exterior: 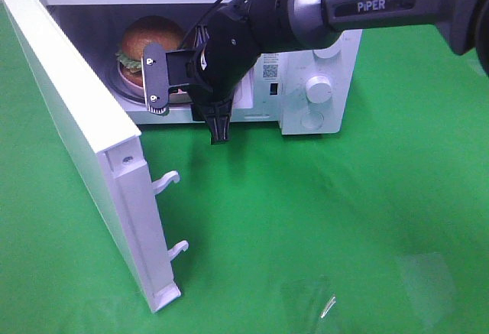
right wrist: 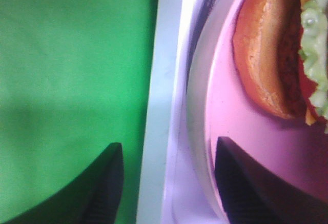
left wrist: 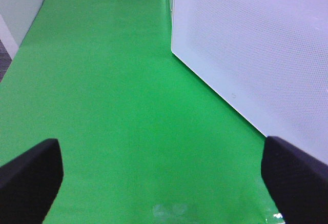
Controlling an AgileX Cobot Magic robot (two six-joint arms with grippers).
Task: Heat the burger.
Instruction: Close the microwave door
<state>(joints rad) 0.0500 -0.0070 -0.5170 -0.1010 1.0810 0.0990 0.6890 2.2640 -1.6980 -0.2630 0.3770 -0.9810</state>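
Observation:
The burger (exterior: 151,37), with a glossy brown bun and green lettuce, sits on a pink plate (exterior: 128,83) inside the open microwave (exterior: 306,124). My right gripper (exterior: 187,103) is at the oven's mouth, just in front of the plate. In the right wrist view the burger (right wrist: 271,55) lies on the plate (right wrist: 246,131). The right gripper (right wrist: 169,149) is open there: one finger is over the plate's rim, the other outside over the green cloth, and neither pinches anything. My left gripper (left wrist: 161,147) is open above bare cloth beside the door (left wrist: 256,44).
The white microwave door (exterior: 84,143) swings out to the left, with two latch hooks (exterior: 166,181) on its edge. A round knob (exterior: 318,88) is on the control panel. Green cloth (exterior: 344,219) covers the table.

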